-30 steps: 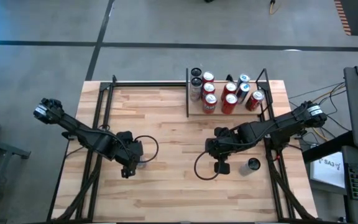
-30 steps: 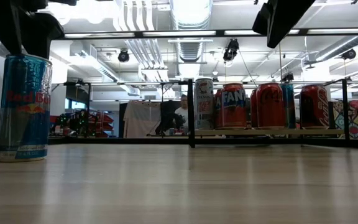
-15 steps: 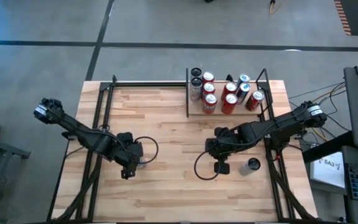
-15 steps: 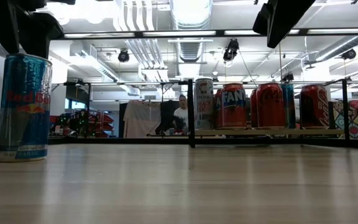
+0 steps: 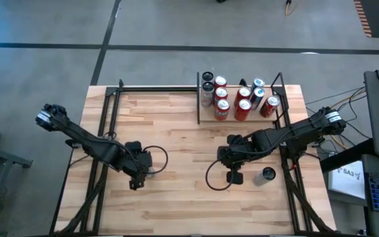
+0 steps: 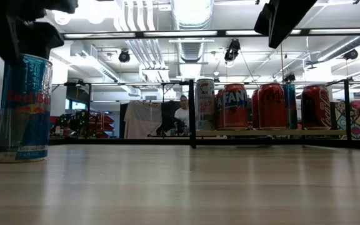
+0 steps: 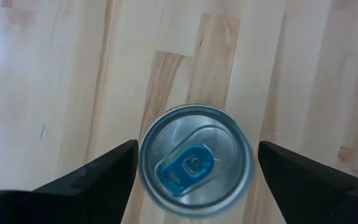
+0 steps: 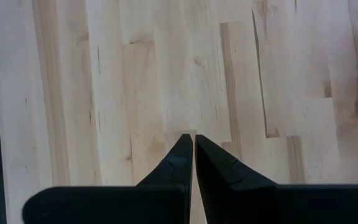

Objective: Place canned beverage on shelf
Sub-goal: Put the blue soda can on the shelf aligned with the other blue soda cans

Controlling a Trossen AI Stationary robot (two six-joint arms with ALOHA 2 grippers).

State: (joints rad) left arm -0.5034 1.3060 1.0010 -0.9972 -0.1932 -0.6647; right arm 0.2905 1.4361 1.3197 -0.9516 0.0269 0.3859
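Note:
A blue and silver canned beverage (image 6: 24, 109) stands upright on its base on the wooden tabletop at the left. The left wrist view shows its silver top with a blue tab (image 7: 196, 163). My left gripper (image 7: 196, 146) hangs over it, pointing steeply down and open, one finger on either side of the can's top, with a narrow gap at each. The shelf (image 5: 199, 105) at the far right holds several upright cans (image 6: 264, 106). My right gripper (image 8: 191, 138) hangs shut over bare wood at centre right (image 5: 232, 174).
Another can (image 5: 266, 174) stands on the table near the right edge, beside my right arm. Black frame rods (image 5: 114, 99) run along the table's left, right and far sides. Bare wood lies between the two arms and the shelf.
My left gripper has sunk a little toward the can's top and stays open. The can stands where it was.

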